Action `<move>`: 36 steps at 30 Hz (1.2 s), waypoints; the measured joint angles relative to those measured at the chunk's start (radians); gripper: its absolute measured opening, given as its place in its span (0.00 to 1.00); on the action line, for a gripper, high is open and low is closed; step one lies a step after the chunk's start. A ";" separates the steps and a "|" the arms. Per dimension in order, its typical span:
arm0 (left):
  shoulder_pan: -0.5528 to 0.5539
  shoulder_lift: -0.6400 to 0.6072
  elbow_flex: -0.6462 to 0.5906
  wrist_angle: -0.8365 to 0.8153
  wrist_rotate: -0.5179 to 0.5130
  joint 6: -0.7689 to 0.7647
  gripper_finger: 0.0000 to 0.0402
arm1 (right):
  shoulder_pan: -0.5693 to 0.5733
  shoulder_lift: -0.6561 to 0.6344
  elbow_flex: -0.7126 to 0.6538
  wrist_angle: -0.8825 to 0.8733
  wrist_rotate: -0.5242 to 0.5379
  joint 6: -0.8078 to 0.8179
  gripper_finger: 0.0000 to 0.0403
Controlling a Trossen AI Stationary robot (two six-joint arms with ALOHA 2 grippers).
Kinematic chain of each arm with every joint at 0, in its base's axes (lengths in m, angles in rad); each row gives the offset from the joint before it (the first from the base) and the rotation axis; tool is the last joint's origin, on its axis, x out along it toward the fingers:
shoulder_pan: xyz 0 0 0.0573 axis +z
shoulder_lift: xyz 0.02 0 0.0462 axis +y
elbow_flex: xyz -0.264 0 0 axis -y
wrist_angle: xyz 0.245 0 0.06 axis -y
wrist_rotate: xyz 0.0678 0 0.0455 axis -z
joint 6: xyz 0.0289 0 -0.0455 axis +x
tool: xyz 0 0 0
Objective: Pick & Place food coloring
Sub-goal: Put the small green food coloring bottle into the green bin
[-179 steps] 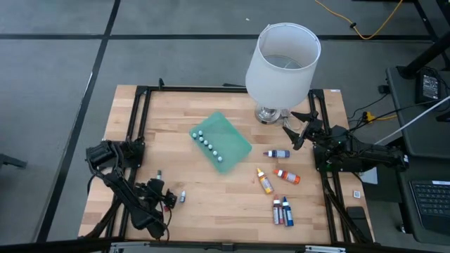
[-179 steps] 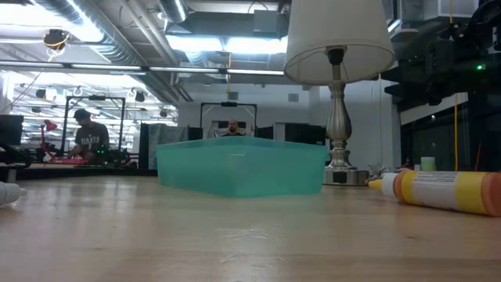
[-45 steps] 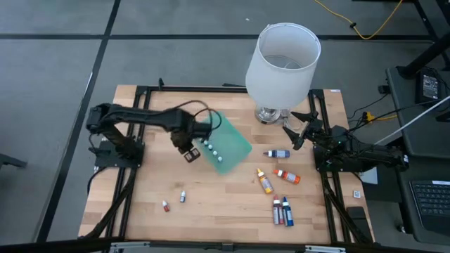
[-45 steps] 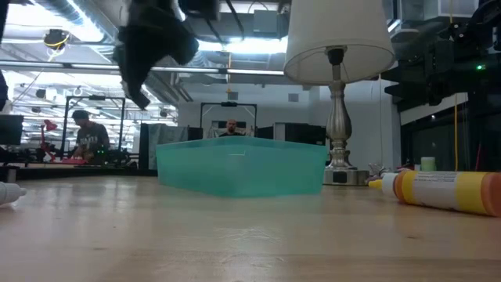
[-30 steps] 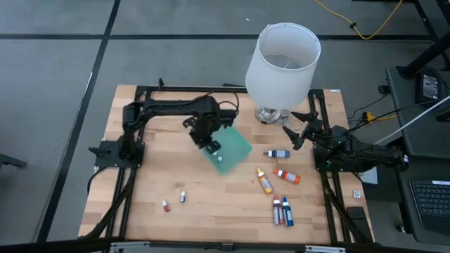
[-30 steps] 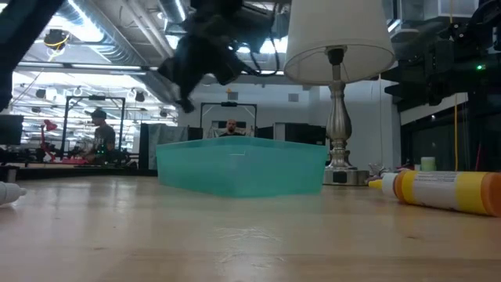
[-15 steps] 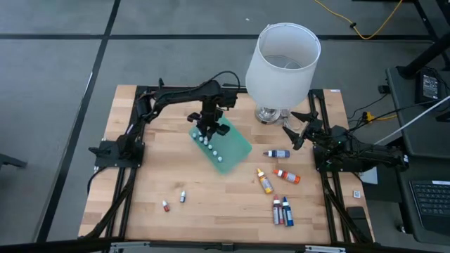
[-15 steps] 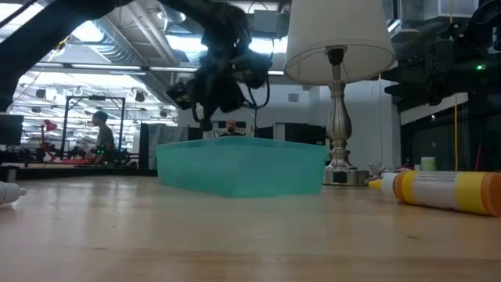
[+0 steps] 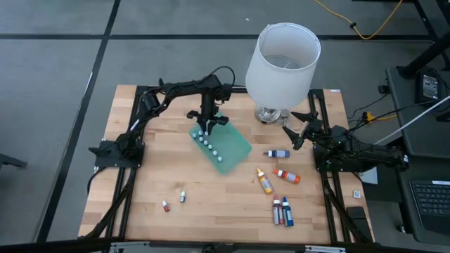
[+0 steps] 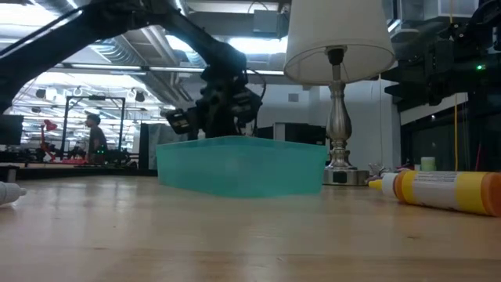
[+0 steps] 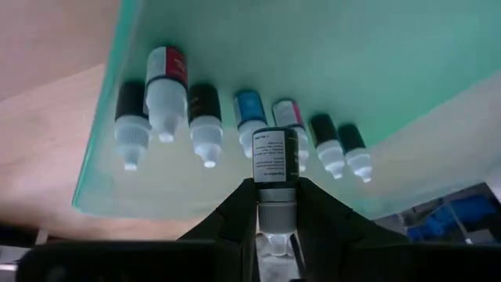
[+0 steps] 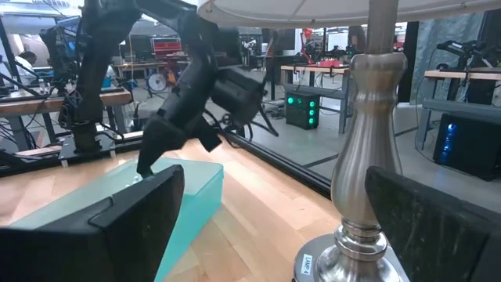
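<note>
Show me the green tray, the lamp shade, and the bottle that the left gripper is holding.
green tray [image 9: 235, 145]: high view, bare floor.
lamp shade [image 9: 278, 81]: high view, outer wall.
held bottle [image 11: 275, 160]: left wrist view, label.

Tabletop [image 9: 140, 183]: pale wood planks, black frame. Mat [image 9: 232, 144]: translucent green. Lamp shade [image 9: 283, 60]: white, over a silver stem [image 12: 374, 117]. Left hand [image 11: 275, 227]: black; the bottle [image 11: 274, 157] between its fingers has a dark label with white print. White-capped bottles [image 11: 207, 117] just beyond the hand: labels black, red, blue, pink
</note>
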 joint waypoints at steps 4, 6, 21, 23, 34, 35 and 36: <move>0.003 0.029 0.000 0.000 -0.001 0.011 0.17 | 0.000 0.000 0.000 0.000 0.000 0.000 0.98; 0.003 0.037 0.000 0.000 -0.012 0.019 0.17 | 0.000 0.000 0.000 0.000 0.000 0.000 0.98; 0.017 0.063 0.001 0.000 -0.073 0.038 0.17 | 0.000 0.000 0.000 0.000 0.000 0.000 0.98; 0.018 0.063 0.001 0.000 -0.073 0.038 0.17 | 0.000 0.000 0.000 0.000 0.000 0.000 0.98; 0.031 0.060 0.080 0.003 -0.055 0.002 0.17 | 0.000 0.000 0.000 0.000 0.000 0.000 0.98; 0.034 0.059 0.091 0.003 -0.045 -0.003 0.17 | 0.000 0.000 0.000 0.000 0.000 0.000 0.98; 0.037 0.059 0.096 0.003 -0.039 -0.010 0.17 | 0.000 0.000 0.000 0.000 0.000 0.000 0.98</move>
